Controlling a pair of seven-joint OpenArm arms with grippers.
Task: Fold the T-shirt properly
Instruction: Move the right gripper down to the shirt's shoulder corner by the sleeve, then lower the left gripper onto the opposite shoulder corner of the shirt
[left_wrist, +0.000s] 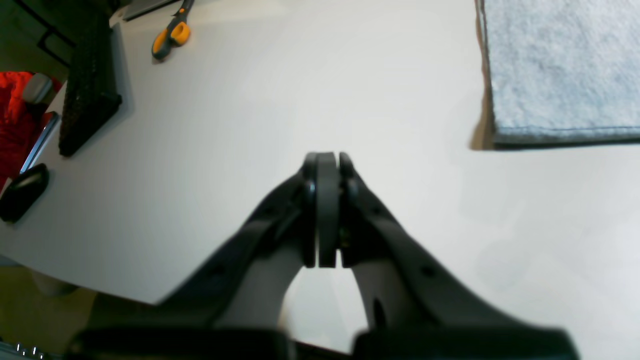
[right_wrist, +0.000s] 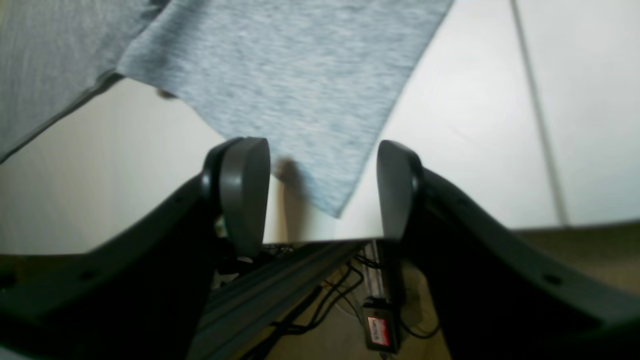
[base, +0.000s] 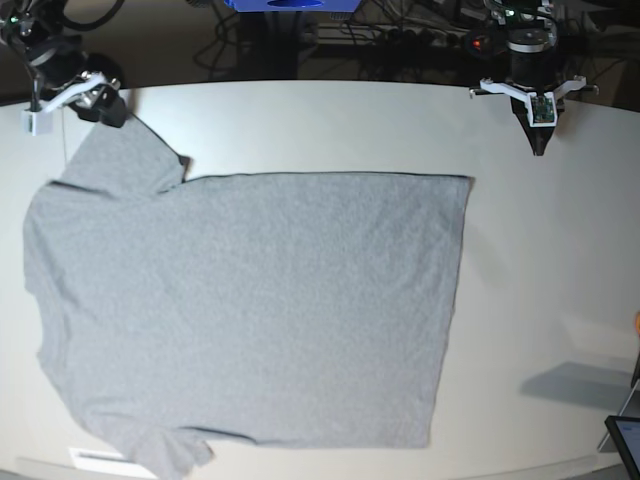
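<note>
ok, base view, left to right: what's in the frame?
Right hand at the far-left sleeve, jaws apart → the T-shirt spread flat, plain side up → bare table → left hand, shut, pointing down over the table near the far edge.

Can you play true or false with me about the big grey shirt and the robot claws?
1. The large heather-grey cotton T-shirt lies spread flat on the white table. True.
2. The left claw is wide open. False: its jaws are pressed together, holding nothing.
3. The right claw is open, with a sleeve corner of the shirt showing between its jaws. True.
4. The left claw is squeezing the shirt's hem. False: it hangs over bare table, apart from the shirt.
5. Orange-handled scissors lie on the table. True.
</note>
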